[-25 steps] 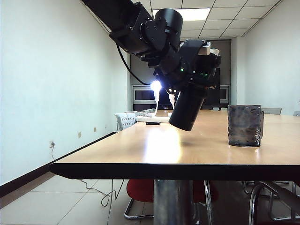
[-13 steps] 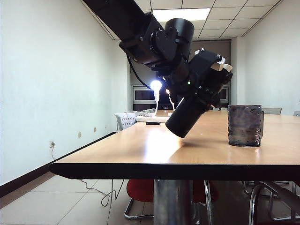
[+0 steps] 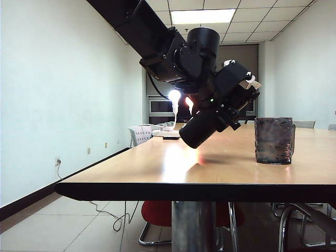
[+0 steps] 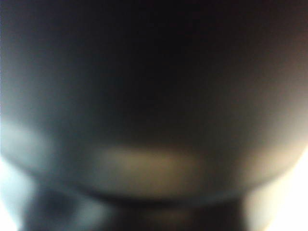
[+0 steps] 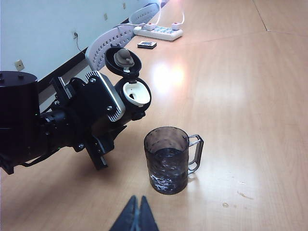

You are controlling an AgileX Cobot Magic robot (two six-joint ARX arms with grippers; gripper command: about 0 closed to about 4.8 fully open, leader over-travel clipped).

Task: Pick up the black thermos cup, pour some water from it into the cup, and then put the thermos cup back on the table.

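Note:
The black thermos cup (image 3: 202,129) hangs tilted above the table (image 3: 157,168), base down to the left and mouth up toward the cup (image 3: 273,140). My left gripper (image 3: 224,102) is shut on its upper body. In the right wrist view the thermos cup's flip lid (image 5: 122,60) stands open above the whitish mouth (image 5: 133,94), just short of the cup (image 5: 167,161), which holds some water. A blurred dark surface, the thermos cup (image 4: 154,96), fills the left wrist view. My right gripper (image 5: 136,211) is shut and empty, held well above the table.
A white power strip (image 5: 159,32) and a small black device (image 5: 147,44) lie far back on the table (image 5: 250,96). White chairs (image 5: 113,41) stand along the table's far side. A red chair (image 3: 157,212) sits under the table beside the metal leg.
The left arm has rolled the thermos cup further over: its base swung up and left, its mouth moved toward the cup. The right gripper and the cup stayed put.

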